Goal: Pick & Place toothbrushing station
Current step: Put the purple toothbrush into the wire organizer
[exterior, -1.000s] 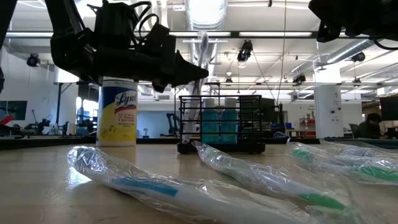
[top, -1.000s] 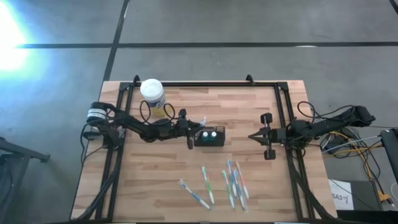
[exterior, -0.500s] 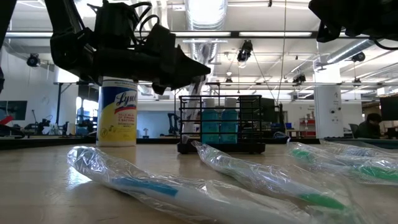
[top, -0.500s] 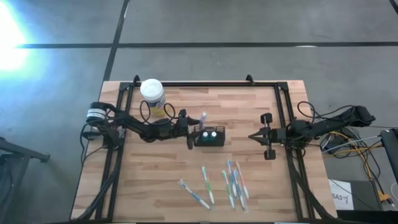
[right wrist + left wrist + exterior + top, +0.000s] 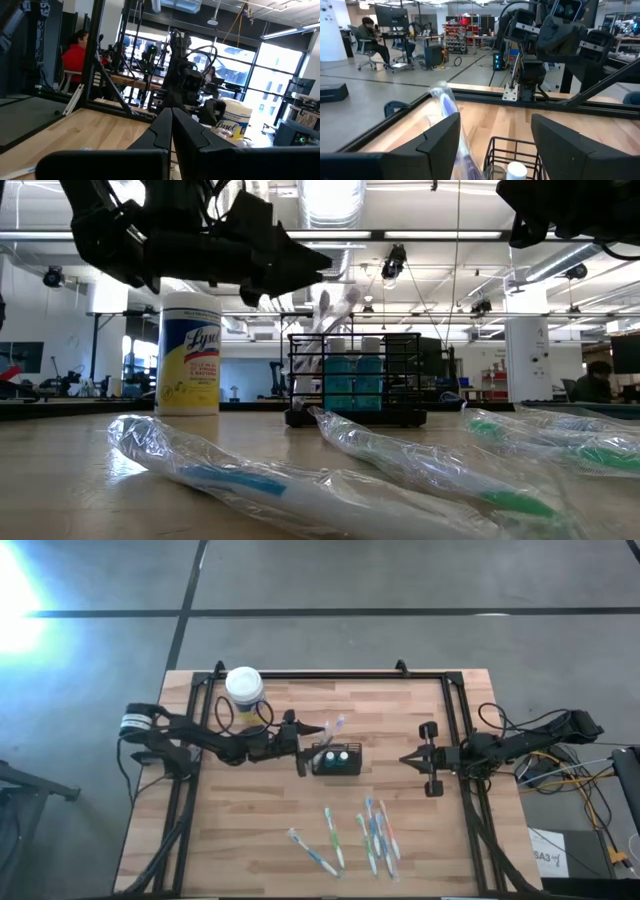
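The bench (image 5: 420,830) carries the station (image 5: 337,759) near its middle: a small black wire box with slotted sides, blue items inside, and a wrapped toothbrush (image 5: 328,315) leaning up from its left end. The left gripper (image 5: 299,748) hovers just beside it, fingers (image 5: 440,135) released. The right gripper (image 5: 408,759) waits well apart, fingers (image 5: 165,127) clenched on nothing.

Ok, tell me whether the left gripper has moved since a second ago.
Yes. The left gripper has opened and drawn back slightly from the black toothbrush holder, toward the Lysol canister.
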Robot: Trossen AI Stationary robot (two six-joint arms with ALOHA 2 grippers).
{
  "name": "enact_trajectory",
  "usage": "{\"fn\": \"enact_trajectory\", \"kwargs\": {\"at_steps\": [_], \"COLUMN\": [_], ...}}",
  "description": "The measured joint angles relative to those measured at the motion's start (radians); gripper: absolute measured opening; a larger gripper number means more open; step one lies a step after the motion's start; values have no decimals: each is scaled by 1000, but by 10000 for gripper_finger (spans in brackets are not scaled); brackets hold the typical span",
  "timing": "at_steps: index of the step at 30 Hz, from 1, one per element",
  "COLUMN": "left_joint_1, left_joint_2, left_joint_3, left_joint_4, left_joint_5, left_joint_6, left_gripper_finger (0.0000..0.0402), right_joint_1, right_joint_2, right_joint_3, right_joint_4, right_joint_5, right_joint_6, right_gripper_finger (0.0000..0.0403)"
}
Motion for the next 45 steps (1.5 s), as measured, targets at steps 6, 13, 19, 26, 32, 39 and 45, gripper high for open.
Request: {"fn": "enact_trajectory", "kwargs": {"at_steps": [6,13,19,26,32,39,45], "left_joint_1": [0,30,56,119,142,148,158], "left_joint_2": [-93,-215,-145,33,208,310,304], "left_joint_3": [5,222,555,905,1118,1194,1194], "left_joint_4": [-37,-489,-928,-1294,-1504,-1589,-1675], "left_joint_5": [-3,3,3,2,7,7,3], "left_joint_6": [90,175,239,197,206,236,203], "left_gripper_finger": [245,233,130,10,4,4,4], "right_joint_1": [0,0,0,0,0,0,0], "right_joint_2": [0,0,0,0,0,0,0], "right_joint_3": [0,0,0,0,0,0,0], "right_joint_4": [0,2,9,7,4,-3,-12], "right_joint_5": [0,0,1,1,0,0,0], "right_joint_6": [0,-2,-5,-4,-2,-4,-7], "right_gripper_finger": [8,8,8,8,8,8,8]}}
